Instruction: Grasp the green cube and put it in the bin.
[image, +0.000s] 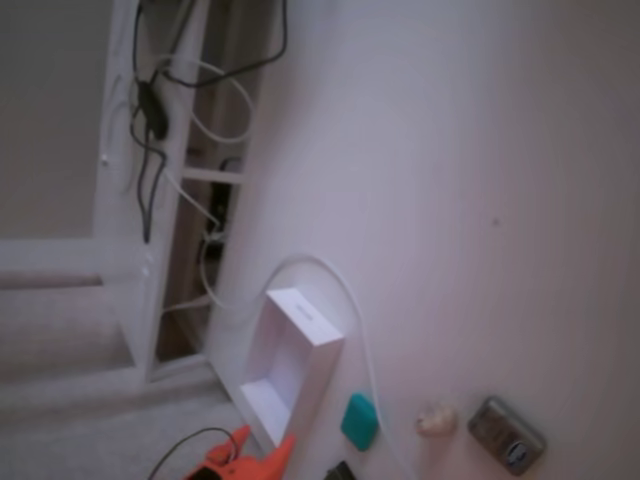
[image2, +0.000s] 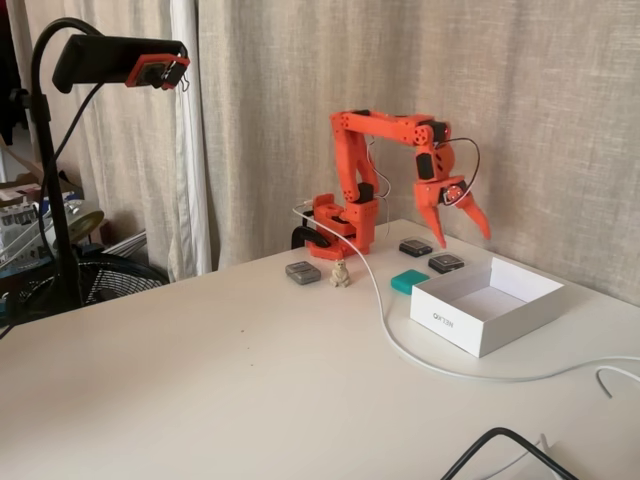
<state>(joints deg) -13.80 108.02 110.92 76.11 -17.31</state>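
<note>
On the worktop (image2: 200, 380) a white cable (image2: 400, 350) curves in front of the bin (image2: 480, 305), an open white box. Just beside the bin's far left corner lies the green cube (image2: 408, 281), touching nothing else. Above and behind it, well clear of the surface, the orange hand (image2: 459, 226) hangs empty with its fingers spread apart, pointing downward toward the bin's far edge.

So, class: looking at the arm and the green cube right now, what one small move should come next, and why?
Probably lower the open end effector toward the green cube. It hangs in the air with nothing between its fingers, while the cube lies on the table beside the bin, not in it.
</note>
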